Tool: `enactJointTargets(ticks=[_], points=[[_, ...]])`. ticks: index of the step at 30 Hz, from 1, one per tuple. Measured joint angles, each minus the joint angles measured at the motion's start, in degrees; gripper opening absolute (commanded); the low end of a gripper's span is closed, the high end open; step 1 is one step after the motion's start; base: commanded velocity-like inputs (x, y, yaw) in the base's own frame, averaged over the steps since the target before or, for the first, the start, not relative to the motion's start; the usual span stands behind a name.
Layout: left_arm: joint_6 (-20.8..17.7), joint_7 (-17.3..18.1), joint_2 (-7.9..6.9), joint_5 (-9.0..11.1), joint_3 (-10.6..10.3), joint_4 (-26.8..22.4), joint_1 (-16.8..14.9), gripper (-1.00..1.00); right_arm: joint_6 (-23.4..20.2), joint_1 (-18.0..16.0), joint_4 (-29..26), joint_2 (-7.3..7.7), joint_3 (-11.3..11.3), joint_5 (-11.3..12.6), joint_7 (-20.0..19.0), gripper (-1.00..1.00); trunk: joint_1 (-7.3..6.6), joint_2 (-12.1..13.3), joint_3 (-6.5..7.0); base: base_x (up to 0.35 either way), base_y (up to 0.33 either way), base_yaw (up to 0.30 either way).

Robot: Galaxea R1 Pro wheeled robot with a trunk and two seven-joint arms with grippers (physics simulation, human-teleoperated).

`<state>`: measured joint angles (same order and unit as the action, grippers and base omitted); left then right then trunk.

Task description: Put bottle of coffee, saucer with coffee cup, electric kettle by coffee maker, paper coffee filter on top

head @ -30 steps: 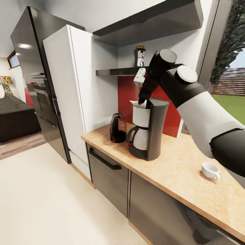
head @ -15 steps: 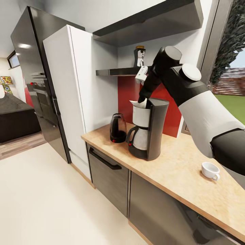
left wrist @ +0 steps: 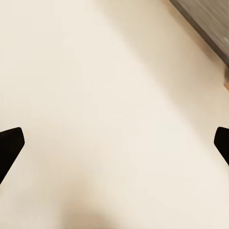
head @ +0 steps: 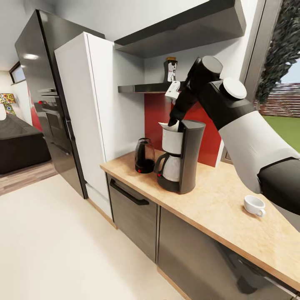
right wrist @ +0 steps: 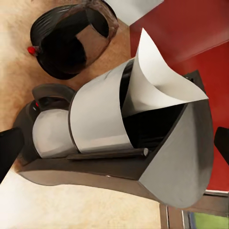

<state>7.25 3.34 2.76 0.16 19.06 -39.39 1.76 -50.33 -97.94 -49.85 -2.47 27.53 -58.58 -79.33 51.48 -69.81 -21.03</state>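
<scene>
From the head camera I am looking at the counter with the coffee maker standing on it near the left end, against the red wall panel. The kettle is sitting just left of the maker, near it but apart. The filter is resting in the maker's white basket, its pointed edge sticking up above the rim. My right arm is reaching over from the right, and the right claw is hanging just above the filter; here I cannot tell whether it is touching the paper.

The right wrist camera is giving me what the head camera cannot: the filter is sitting as an open cone in the basket, and the claw's two dark fingertips are showing at opposite edges, spread wide with nothing between them. The kettle is showing beyond the maker.

The head camera is also showing the coffee bottle standing on the shelf, above and behind the maker, and the cup sitting alone on the counter well to the right.

The left wrist camera is looking at pale floor; the left claw's fingertips are spread wide, holding nothing.
</scene>
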Motion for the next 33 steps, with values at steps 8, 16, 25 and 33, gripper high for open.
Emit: enactJointTargets(ticks=[8, 16, 25, 33], points=[[0.0, 0.0, -0.01, 0.0, 0.0, 0.0, 0.0, 1.0, -0.07, 0.27, -3.15, -0.06, -0.06, 0.94, -5.47, 1.0, 0.0, 0.0, 0.0, -0.006, 0.0, 0.0], [0.0, 0.0, -0.01, 0.0, 0.0, 0.0, 0.0, 1.0, -0.15, 0.72, -3.32, -0.12, 0.01, 8.53, -6.86, 1.0, 0.0, 0.0, 0.0, 0.0, 0.0, 0.0], [0.0, 0.0, -0.01, 0.0, 0.0, 0.0, 0.0, 1.0, -2.2, 3.3, -3.13, -2.21, 0.2, 15.71, -6.7, 1.0, 0.0, 0.01, -0.01, 0.0, 0.0, 0.0], [-0.01, 0.0, 0.05, 0.07, 0.0, -0.01, 0.0, 1.0, -2.38, 25.77, -3.34, -4.61, 0.12, 23.06, -6.32, 1.0, 0.0, 0.02, -0.02, 0.0, 0.0, 0.0]])
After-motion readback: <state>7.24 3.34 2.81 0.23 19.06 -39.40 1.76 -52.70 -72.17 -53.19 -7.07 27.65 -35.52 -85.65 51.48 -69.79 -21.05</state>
